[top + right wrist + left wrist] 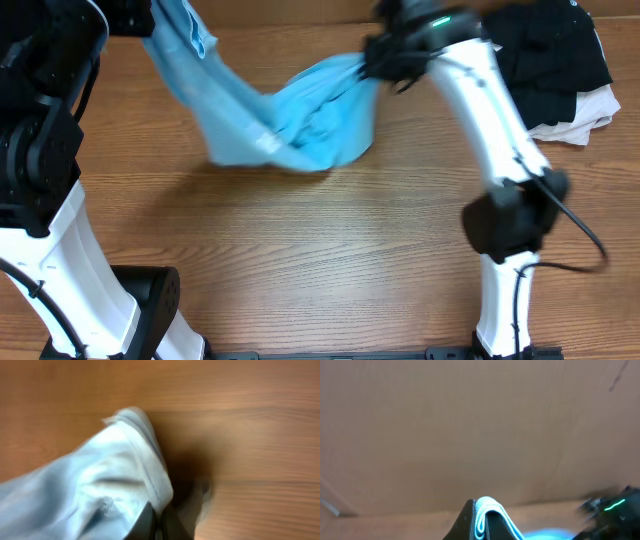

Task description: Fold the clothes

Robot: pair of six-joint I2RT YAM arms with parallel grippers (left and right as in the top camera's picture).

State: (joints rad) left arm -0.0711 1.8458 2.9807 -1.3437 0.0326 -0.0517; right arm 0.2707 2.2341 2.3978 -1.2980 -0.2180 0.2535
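The light blue T-shirt hangs stretched between my two grippers above the wooden table, its middle sagging onto the tabletop. My left gripper at the top left is shut on one edge of it; the left wrist view shows a folded hem pinched between the jaws. My right gripper at the top middle is shut on the other end; the right wrist view shows the cloth bunched in the jaws. No lettering shows.
A pile of black garments lies on white folded cloth at the back right corner. The right arm's base and the left arm's base stand along the front edge of the table.
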